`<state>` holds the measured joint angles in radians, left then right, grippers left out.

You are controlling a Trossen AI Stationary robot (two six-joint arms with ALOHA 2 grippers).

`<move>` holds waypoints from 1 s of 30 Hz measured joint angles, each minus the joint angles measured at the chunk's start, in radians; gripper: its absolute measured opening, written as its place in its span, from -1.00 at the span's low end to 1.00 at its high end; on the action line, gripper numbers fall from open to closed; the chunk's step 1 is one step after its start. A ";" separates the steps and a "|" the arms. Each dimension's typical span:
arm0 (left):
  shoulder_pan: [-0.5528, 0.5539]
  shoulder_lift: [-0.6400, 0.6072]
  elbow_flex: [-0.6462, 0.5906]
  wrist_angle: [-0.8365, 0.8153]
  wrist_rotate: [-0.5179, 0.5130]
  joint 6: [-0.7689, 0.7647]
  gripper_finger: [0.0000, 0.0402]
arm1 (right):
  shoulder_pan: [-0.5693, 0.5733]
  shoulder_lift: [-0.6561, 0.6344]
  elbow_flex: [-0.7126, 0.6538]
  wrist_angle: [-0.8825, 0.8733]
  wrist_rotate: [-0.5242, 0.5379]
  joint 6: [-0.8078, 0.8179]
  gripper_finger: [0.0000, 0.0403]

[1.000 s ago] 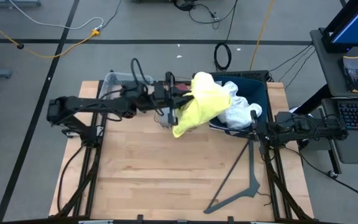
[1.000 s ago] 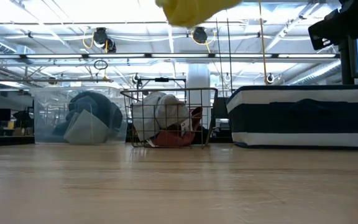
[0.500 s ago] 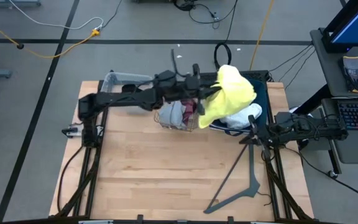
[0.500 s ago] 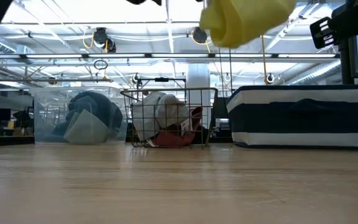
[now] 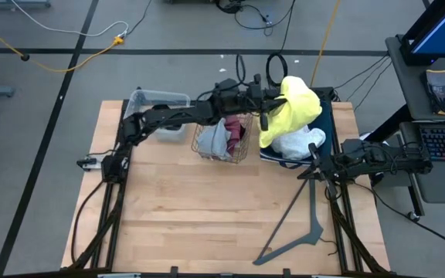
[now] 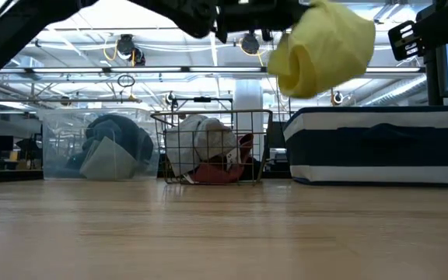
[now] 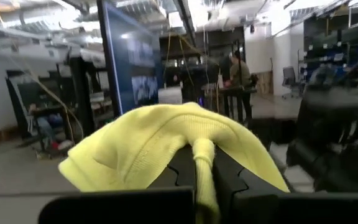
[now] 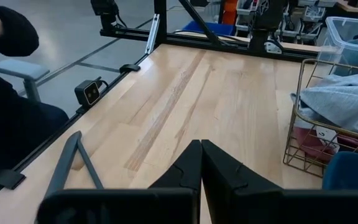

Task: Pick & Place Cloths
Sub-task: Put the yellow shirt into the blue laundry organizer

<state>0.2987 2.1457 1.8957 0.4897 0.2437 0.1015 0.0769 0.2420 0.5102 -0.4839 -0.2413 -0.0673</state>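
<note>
My left gripper (image 5: 271, 103) reaches level over the wire basket (image 5: 221, 139) and is shut on the bright yellow cloth (image 5: 292, 108), which hangs in the air above the dark blue bin (image 5: 324, 116). A white cloth (image 5: 296, 144) lies in that bin. Grey and maroon cloths (image 5: 224, 135) fill the wire basket, and teal and grey cloths (image 6: 111, 148) sit in the clear tub (image 5: 157, 104). My right gripper (image 5: 315, 159) waits shut at the bin's near side, touching nothing. My left gripper pinches a bunched fold of the yellow cloth (image 7: 202, 177) between its two fingers (image 7: 182, 167). They come at it level, pointing toward the table's right. The cloth is lifted clear and billows out past the fingertips (image 6: 321, 50), above the blue bin.
A grey angled hanger-like bar (image 5: 300, 216) lies on the table's near right part. The wire basket (image 6: 208, 148), clear tub and striped blue bin (image 6: 376, 144) line the far edge. A person in dark clothes (image 8: 5, 106) is beside the table. Bare wood (image 5: 199, 208) spans the near half.
My left gripper has swung toward the table's right, carrying the yellow cloth from over the wire basket's near side to above the blue bin. The cloth has stayed lifted clear and has come lower in the low view. My right arm has kept still.
</note>
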 joint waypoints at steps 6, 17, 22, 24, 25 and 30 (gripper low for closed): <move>0.016 0.068 0.000 0.028 0.016 -0.036 -0.98 | 0.000 0.000 0.000 0.000 0.000 -0.005 -1.00; 0.008 0.125 0.000 0.175 0.069 -0.072 -0.98 | 0.000 0.000 0.000 0.000 0.002 -0.005 -1.00; 0.005 0.118 0.000 0.249 0.115 -0.104 -0.98 | 0.000 0.000 0.000 0.000 0.006 -0.005 -1.00; 0.005 0.117 0.000 0.250 0.124 -0.108 -0.98 | 0.000 0.000 0.000 0.001 0.009 -0.005 -1.00; 0.005 0.117 0.000 0.244 0.125 -0.108 -0.98 | 0.000 0.000 0.000 0.003 0.010 -0.009 -1.00; 0.004 0.117 0.000 0.134 0.112 -0.057 -0.98 | 0.000 0.000 0.000 0.065 0.009 -0.027 -1.00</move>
<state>0.3023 2.2627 1.8961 0.6237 0.3562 0.0443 0.0769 0.2424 0.5102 -0.4192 -0.2325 -0.0944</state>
